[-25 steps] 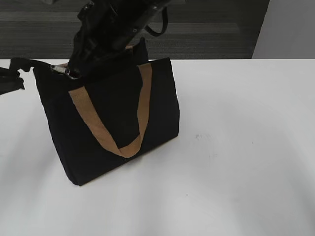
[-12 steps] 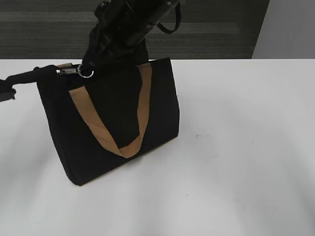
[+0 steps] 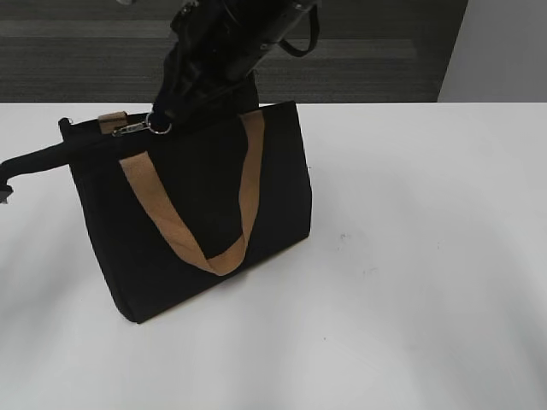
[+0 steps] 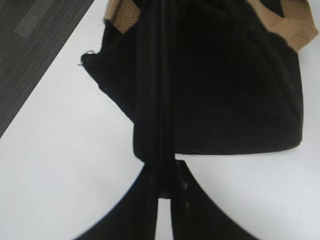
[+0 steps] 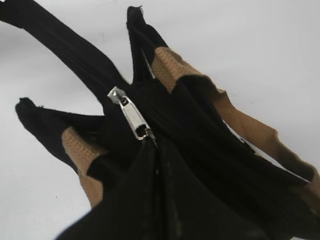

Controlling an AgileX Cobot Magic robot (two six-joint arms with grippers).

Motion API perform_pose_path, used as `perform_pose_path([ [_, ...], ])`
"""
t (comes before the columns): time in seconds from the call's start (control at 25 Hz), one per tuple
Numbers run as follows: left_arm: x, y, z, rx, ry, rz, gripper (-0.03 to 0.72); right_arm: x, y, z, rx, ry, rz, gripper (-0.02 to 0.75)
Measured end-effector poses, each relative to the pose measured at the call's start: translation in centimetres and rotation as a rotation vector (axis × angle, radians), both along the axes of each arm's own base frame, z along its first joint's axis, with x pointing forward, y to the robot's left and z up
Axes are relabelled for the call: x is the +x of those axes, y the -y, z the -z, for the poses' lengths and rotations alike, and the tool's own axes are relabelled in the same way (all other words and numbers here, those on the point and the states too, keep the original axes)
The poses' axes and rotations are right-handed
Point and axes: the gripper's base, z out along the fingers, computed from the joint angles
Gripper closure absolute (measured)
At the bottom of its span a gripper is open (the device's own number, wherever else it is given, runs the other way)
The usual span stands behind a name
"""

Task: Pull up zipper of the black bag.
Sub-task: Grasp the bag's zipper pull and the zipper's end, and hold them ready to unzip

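Note:
The black bag (image 3: pixel 205 205) stands upright on the white table, with a tan handle (image 3: pixel 244 188) hanging down its front. The zipper (image 4: pixel 163 85) runs along its top edge. My right gripper (image 3: pixel 158 122) reaches down from above and is shut on the silvery pull (image 5: pixel 131 117), gripping the ring end near the left part of the top edge. The pull also shows in the exterior view (image 3: pixel 135 128). My left gripper (image 4: pixel 165 182) is shut on the zipper's tail strip (image 3: pixel 38 158), which is stretched out to the left of the bag. In the exterior view that gripper is almost all beyond the left edge.
The white table (image 3: pixel 410 256) stretches to the right and front of the bag. Its far edge meets dark carpet floor (image 3: pixel 385 51). A second tan handle (image 5: pixel 80 155) lies folded on the bag's top beside the zipper.
My right gripper has moved the pull to the right along the bag's top edge. My left gripper has drawn back to the left and lower, stretching the tail strip out.

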Motion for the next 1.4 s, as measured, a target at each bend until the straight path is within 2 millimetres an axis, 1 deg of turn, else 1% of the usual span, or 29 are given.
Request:
perform_pose_path([
  [0.08, 0.0, 0.0, 0.0, 0.002, -0.001, 0.000, 0.658, 0.2, 0.3, 0.0, 0.000, -0.003, 0.011, 0.738],
  [0.2, 0.0, 0.0, 0.0, 0.003, -0.002, 0.001, 0.658, 0.9, 1.2, 0.0, 0.002, -0.010, 0.043, 0.738],
  [0.52, 0.0, 0.0, 0.0, 0.005, -0.002, 0.002, 0.658, 3.7, 5.2, 0.1, -0.013, -0.014, 0.149, 0.738],
  [0.8, 0.0, 0.0, 0.0, 0.006, -0.002, 0.002, 0.658, 5.6, 8.6, 0.2, -0.037, -0.007, 0.231, 0.738],
  [0.92, 0.0, 0.0, 0.0, 0.006, -0.002, 0.002, 0.658, 5.9, 9.2, 0.2, -0.041, -0.006, 0.244, 0.738],
  [1.32, 0.0, 0.0, 0.0, 0.008, -0.002, 0.003, 0.658, 5.9, 9.3, 0.3, -0.048, -0.002, 0.245, 0.738],
  [1.4, 0.0, 0.0, 0.0, -0.004, -0.002, -0.002, 0.655, 5.8, 9.3, 0.0, -0.044, 0.003, 0.245, 0.738],
])
